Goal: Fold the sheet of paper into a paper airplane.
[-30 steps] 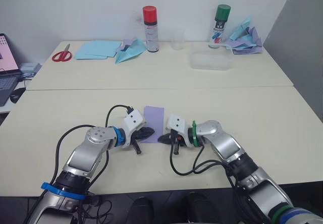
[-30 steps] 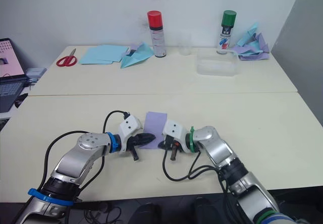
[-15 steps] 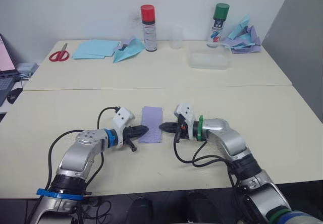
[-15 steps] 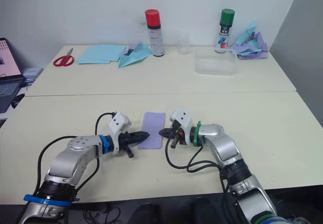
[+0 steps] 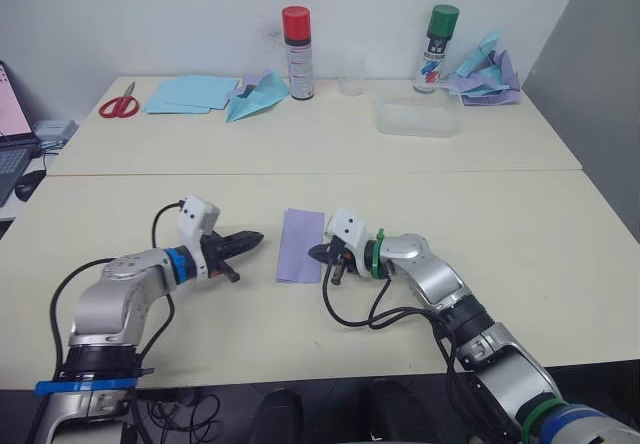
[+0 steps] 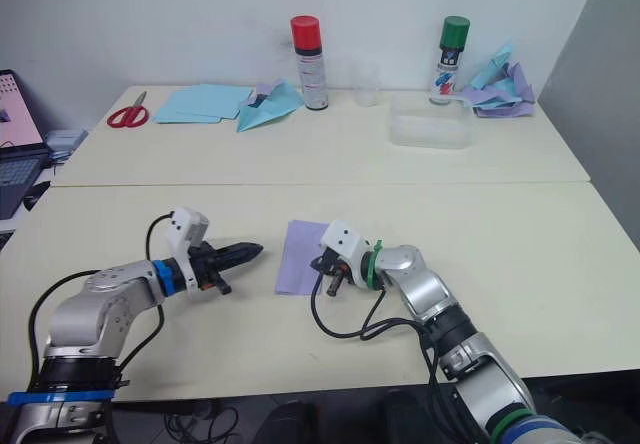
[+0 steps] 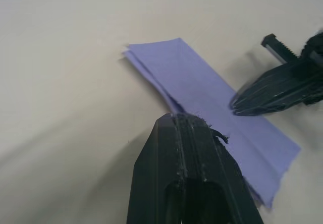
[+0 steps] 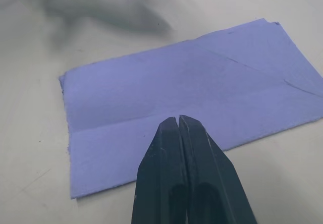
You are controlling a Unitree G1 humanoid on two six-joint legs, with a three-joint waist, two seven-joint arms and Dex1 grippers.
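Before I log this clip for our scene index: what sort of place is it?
Probably an office or lab set up for paper craft: plain cream tables, red scissors beside light blue sheets, two spray cans, and a laptop at the edge.

So the sheet of paper (image 5: 300,246) lies flat on the near table (image 5: 560,264), between the two grippers: left gripper (image 5: 252,237) just off its left, right gripper (image 5: 314,254) at its right edge.

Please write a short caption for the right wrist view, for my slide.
Closed right end effector over the near edge of the folded lavender sheet of paper on the beige table.
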